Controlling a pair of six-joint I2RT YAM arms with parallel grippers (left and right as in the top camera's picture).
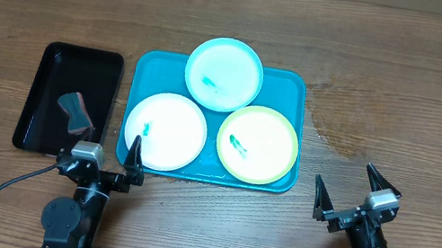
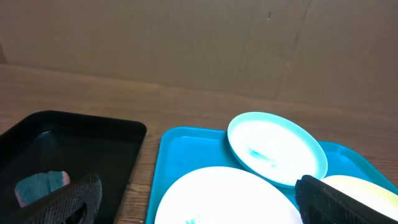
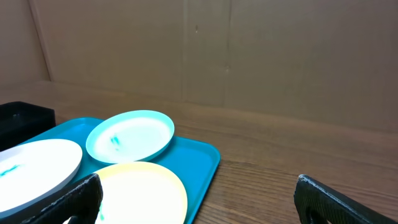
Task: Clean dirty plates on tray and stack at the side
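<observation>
- Far left on the wooden table (image 1: 23, 7): black tray (image 1: 45, 111), with a small sponge-like pad (image 1: 75, 112) lying in it.
- At the near edge, just beside that tray's near corner: left gripper (image 1: 99, 156), fingers spread wide, pinching nothing.
- Centre: turquoise tray (image 1: 291, 86), loaded with the next three items.
- Near left on it: white plate (image 1: 165, 131), teal smear just left of its centre.
- Far middle: light blue plate (image 1: 224, 73), smeared, overhanging the far rim.
- Near right: yellow plate with green rim (image 1: 257, 144), smeared too.
- Right, apart from the tray: right gripper (image 1: 346, 190), spread wide, empty.
</observation>
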